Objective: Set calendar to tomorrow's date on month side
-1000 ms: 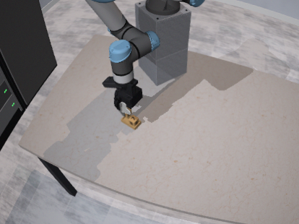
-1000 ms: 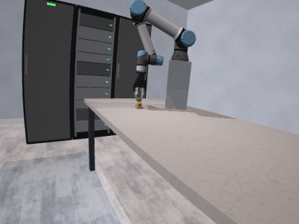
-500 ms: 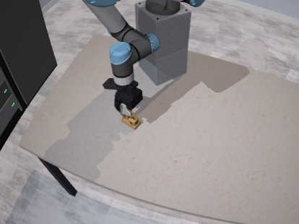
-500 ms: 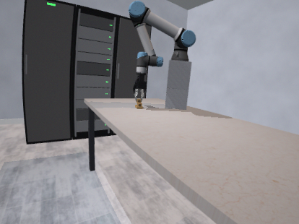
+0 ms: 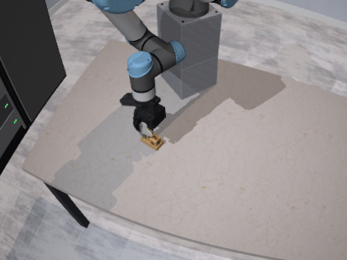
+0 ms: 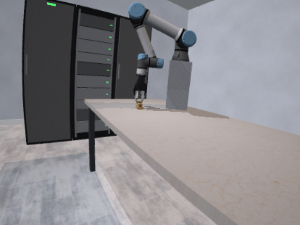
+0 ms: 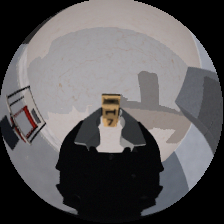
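Observation:
The small wooden calendar [image 5: 152, 146] [image 6: 140, 107] stands on the table top [image 5: 235, 170] in front of the arm's pedestal. My gripper [image 5: 147, 132] [image 6: 139, 101] [image 7: 110, 108] reaches straight down onto it. In the wrist view the fingers are shut on a wooden digit cube [image 7: 110, 120] whose near face shows a 7. More tan wood of the calendar [image 7: 111, 101] shows just beyond that cube. I cannot tell the tray, the second cube or the month's name apart at this size.
The grey pedestal [image 5: 190, 44] [image 6: 178, 86] of the arm stands just behind the calendar. Dark server cabinets [image 5: 25, 44] [image 6: 51, 71] stand off the table's left side. The table's left edge [image 5: 42, 149] is near. A red and white thing [image 7: 22, 117] shows at the left rim of the wrist view.

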{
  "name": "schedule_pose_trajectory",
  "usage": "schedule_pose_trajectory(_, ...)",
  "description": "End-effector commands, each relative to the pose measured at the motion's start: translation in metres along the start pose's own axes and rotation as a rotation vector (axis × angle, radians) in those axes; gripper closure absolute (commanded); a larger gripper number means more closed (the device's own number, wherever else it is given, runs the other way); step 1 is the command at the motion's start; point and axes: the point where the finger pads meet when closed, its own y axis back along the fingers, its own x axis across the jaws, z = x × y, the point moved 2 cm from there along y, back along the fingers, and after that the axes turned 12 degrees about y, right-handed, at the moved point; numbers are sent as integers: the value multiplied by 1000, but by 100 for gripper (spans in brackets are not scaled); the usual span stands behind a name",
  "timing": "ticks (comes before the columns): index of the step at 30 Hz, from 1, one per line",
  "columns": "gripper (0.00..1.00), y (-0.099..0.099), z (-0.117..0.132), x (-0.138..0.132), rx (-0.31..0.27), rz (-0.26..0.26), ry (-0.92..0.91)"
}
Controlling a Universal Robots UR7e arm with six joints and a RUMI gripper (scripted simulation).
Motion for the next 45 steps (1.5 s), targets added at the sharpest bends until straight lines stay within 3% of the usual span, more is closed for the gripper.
schedule_pose_trajectory(1,89,-2,0,0,0,-1,0)
schedule_pose_trajectory(45,89,-6,0,0,0,-1,0)
